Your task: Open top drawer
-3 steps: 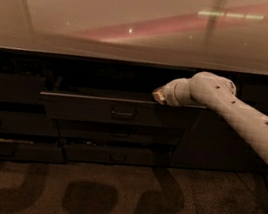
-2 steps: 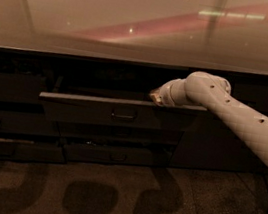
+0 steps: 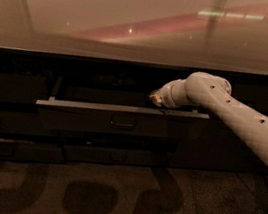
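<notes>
The top drawer [image 3: 92, 115] is a wide dark grey front with a small centre pull handle [image 3: 123, 123]. It stands pulled partly out from under the counter, its top edge catching light. My white arm [image 3: 234, 115] reaches in from the right over the drawer's right part. My gripper [image 3: 154, 98] sits at the arm's end, just above the drawer's top edge and reaching into its dark inside, right of the handle. The drawer's inside is in shadow.
A glossy pale countertop [image 3: 137, 23] overhangs the drawers. Shorter drawer fronts [image 3: 116, 156] lie below the open one, and more dark fronts [image 3: 4, 124] stand to the left. A speckled floor [image 3: 109, 196] with shadows is in front.
The arm and gripper have shifted a little to the left along the drawer's top edge. The drawer stands out further than before.
</notes>
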Controlling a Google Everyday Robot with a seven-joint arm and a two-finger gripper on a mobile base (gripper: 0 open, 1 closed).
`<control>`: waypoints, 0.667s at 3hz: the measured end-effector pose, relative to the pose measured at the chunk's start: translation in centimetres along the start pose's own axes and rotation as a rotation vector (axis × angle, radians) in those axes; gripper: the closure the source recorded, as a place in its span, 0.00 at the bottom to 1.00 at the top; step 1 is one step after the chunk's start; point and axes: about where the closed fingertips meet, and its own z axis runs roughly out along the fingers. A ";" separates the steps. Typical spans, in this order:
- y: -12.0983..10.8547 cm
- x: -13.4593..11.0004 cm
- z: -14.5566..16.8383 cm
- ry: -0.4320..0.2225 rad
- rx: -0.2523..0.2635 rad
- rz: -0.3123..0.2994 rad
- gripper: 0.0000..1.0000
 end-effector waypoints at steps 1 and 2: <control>0.2 0.5 0.0 0.024 0.036 -0.004 0.58; 0.5 0.6 -0.7 0.013 0.071 0.000 0.34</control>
